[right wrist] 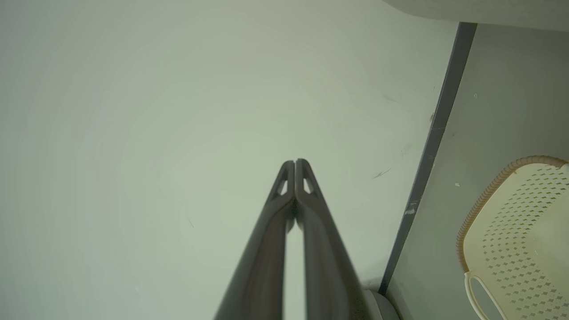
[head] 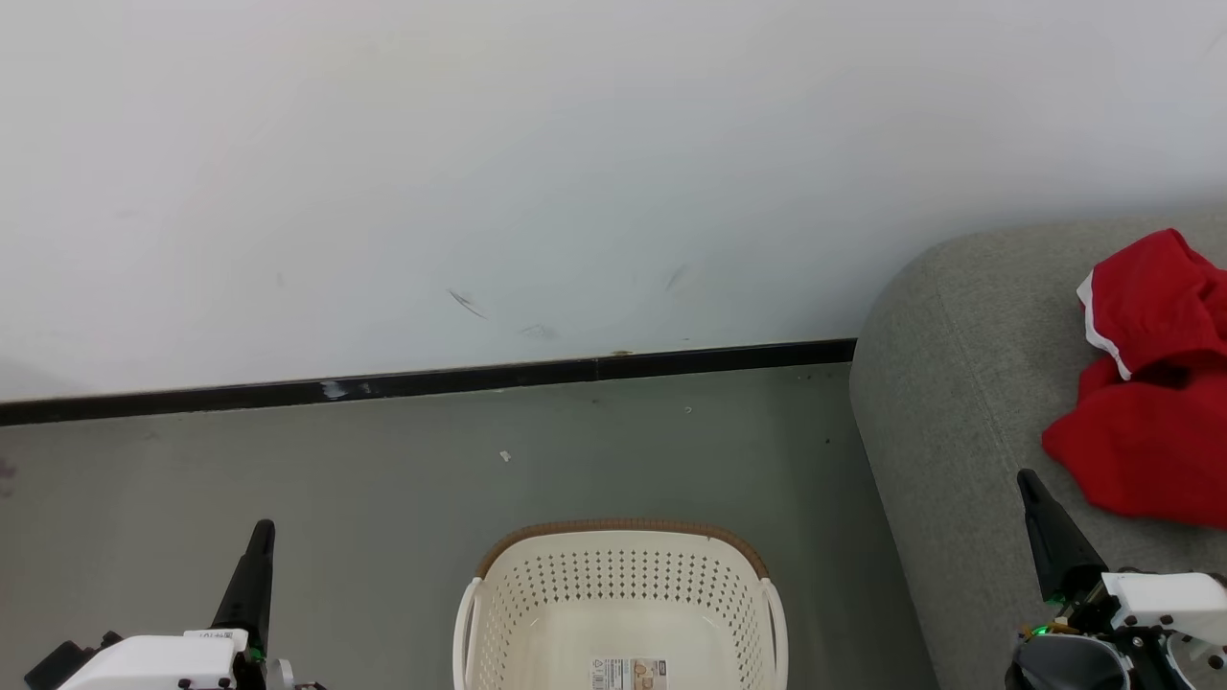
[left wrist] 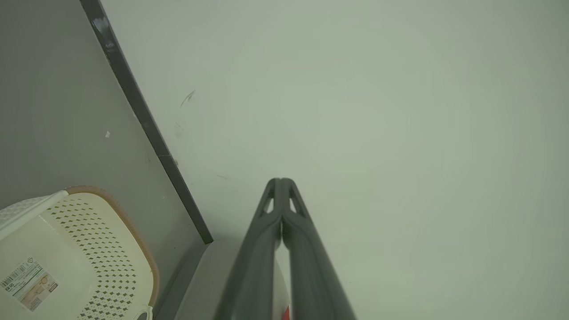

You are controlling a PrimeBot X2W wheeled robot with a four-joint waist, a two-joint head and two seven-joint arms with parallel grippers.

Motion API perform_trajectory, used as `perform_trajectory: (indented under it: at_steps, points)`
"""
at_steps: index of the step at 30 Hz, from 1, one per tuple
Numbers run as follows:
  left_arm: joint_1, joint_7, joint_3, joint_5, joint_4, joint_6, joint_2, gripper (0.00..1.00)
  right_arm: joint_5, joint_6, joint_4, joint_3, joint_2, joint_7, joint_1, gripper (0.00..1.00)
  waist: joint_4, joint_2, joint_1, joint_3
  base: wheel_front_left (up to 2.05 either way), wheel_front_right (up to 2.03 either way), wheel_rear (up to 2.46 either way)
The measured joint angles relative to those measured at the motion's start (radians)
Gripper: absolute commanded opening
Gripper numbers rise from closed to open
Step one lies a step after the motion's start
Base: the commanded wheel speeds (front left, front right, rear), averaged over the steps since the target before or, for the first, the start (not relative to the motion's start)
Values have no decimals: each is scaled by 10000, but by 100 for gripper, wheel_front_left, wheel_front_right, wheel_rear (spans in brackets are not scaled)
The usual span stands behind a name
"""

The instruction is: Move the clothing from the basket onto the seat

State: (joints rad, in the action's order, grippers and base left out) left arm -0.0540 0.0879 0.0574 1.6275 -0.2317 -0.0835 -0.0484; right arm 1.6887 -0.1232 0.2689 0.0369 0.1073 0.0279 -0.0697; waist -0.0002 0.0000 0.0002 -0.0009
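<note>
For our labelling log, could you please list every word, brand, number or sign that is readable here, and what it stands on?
Nothing here is legible enough to quote.
Sticker on the basket floor: barcode and fine print, too small to read.
White tag on the left wrist housing: dark marks, too blurred to read.
Clothing, seat: no writing seen.

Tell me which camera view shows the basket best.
Head view: the basket sits centred, showing its far rim, both side walls and the label on its bottom, though its near end is cut off. Each wrist view catches one corner of it, at the edge.
</note>
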Motion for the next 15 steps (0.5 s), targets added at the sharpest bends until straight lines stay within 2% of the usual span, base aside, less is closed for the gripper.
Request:
perform_trajectory:
  at_steps: [15]
  points:
    - [-5,0,6,0,-10,-36,2,0,2,0,0,-4,0,0,0,0,0,0,-1,0,0,0,0]
